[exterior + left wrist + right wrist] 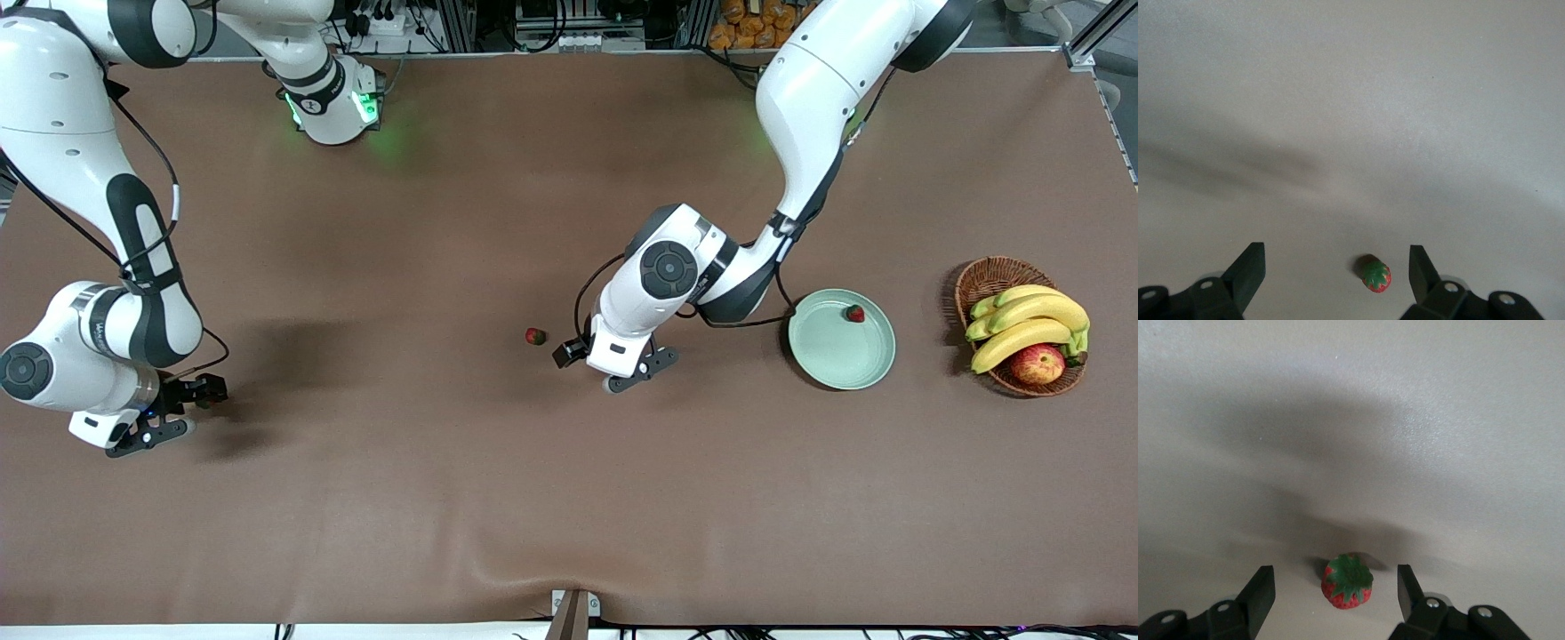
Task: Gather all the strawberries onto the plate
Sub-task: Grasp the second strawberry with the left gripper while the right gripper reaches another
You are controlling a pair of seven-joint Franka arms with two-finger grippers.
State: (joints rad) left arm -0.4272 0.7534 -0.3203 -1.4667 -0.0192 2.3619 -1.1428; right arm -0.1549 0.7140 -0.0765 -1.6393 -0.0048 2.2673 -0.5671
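**Strawberries.** One strawberry (854, 313) lies in the plate (841, 366), by its upper rim. A second strawberry (534, 336) sits on bare table at the centre of the front view. The third strawberry (1347, 581) shows only in the right wrist view, resting on the table cap-up.

**Handling, judged.** They look tiny, light and rounded, so likely to roll or squirt out of a pinch. A hold across the widest part of the red body, below the cap, seems best.

**Grippers.** The right gripper (1335, 572), at the left side of the front view toward the right arm's end, has its fingers spread either side of its berry and holds nothing. The left gripper (636, 372) is beside the central berry, wide open and empty.

**Surface and room.** The table (444, 516) has a brown, matte, slightly wrinkled cover. A wicker basket (987, 276) of bananas (1031, 320) and an apple (1037, 363) stands beside the plate.
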